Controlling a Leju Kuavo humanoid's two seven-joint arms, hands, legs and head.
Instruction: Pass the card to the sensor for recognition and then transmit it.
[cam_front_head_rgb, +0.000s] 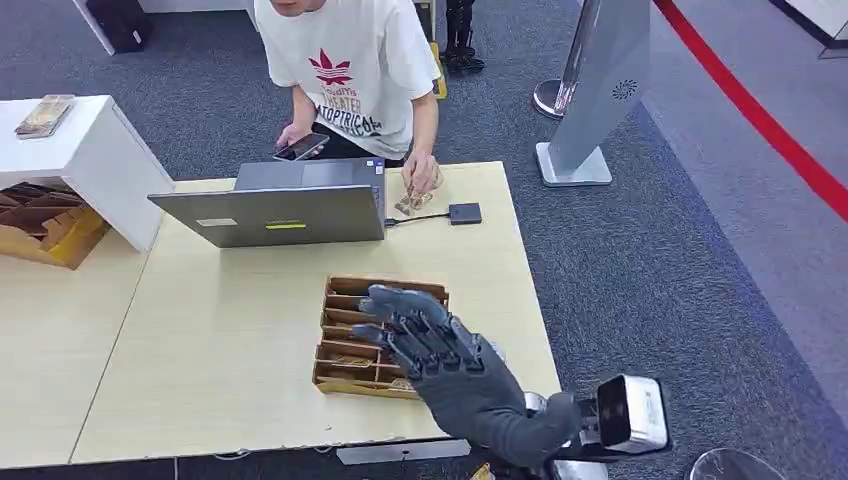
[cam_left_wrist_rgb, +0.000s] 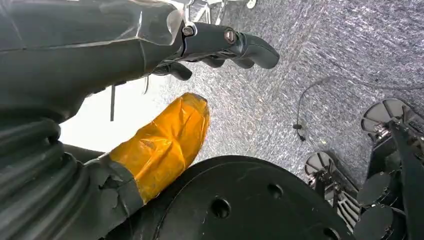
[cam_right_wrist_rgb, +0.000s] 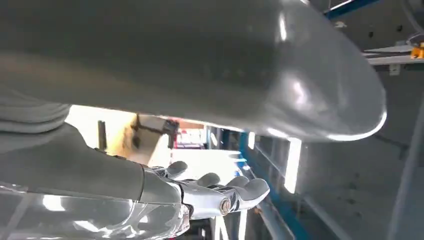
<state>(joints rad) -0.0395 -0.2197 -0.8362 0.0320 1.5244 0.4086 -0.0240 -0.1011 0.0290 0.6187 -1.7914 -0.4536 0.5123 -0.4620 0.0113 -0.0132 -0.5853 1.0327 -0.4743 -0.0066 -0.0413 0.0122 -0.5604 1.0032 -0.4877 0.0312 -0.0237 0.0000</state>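
A brown cardboard tray with several slots of cards sits near the table's front right. My right hand hovers over the tray's right part with fingers spread and nothing in it; the right wrist view shows the same hand with its fingers stretched out and empty. A small black sensor box lies at the far side of the table, cabled to the laptop. My left hand hangs over the carpet, its orange-taped thumb apart from the dark fingers, holding nothing.
A person in a white T-shirt stands behind the table with a phone; their other hand rests by a small item near the sensor. A white stand stands at left, a grey sign stand at right.
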